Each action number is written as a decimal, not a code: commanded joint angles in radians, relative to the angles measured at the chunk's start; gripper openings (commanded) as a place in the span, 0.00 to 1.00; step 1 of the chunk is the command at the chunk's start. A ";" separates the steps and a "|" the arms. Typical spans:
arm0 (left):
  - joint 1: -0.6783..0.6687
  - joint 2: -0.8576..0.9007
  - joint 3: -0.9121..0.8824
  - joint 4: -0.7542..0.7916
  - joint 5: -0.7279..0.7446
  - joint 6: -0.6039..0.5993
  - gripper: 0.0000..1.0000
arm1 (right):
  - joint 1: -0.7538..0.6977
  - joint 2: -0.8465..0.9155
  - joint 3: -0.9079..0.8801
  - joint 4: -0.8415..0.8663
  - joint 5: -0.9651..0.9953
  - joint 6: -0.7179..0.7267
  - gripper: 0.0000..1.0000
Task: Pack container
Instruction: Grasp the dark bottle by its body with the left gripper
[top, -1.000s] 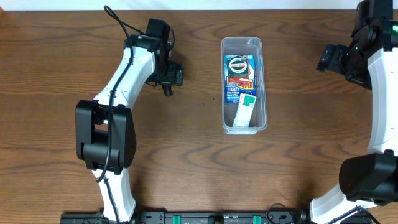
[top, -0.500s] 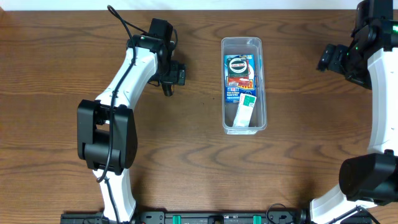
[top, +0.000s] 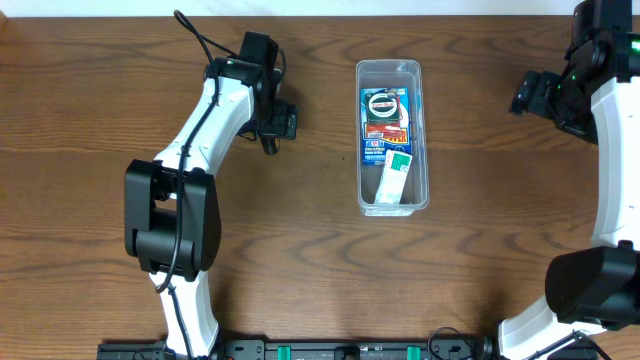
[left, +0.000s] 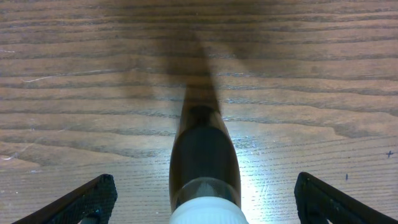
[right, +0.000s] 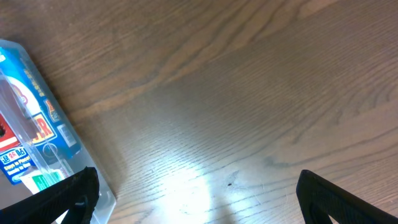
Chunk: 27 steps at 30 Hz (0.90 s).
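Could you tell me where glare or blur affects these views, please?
Overhead: even light, sharp, no strong glare on the table. Left wrist: a bright patch right of a dark object, its shadow stretching above. Right wrist: glare low centre, container soft at left.

The left arm (top: 205, 110) goes up from its dark base, bends, and leans to the right. The left gripper (top: 277, 122) at its end points down. Its fingers (left: 93, 199) are spread wide apart, one at each side of the wrist view. The right arm (top: 610, 130) runs along the right edge. The right gripper (top: 527, 95) points down, and its fingers (right: 68, 193) are spread wide too, with nothing between them.
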 joint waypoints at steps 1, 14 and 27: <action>0.000 0.027 -0.006 0.002 0.002 0.009 0.92 | -0.007 0.001 0.000 0.000 0.007 0.014 0.99; 0.000 0.070 -0.006 0.030 0.002 0.010 0.93 | -0.007 0.001 0.000 0.000 0.007 0.014 0.99; 0.000 0.070 -0.005 0.050 0.002 0.010 0.89 | -0.007 0.001 0.000 0.000 0.007 0.014 0.99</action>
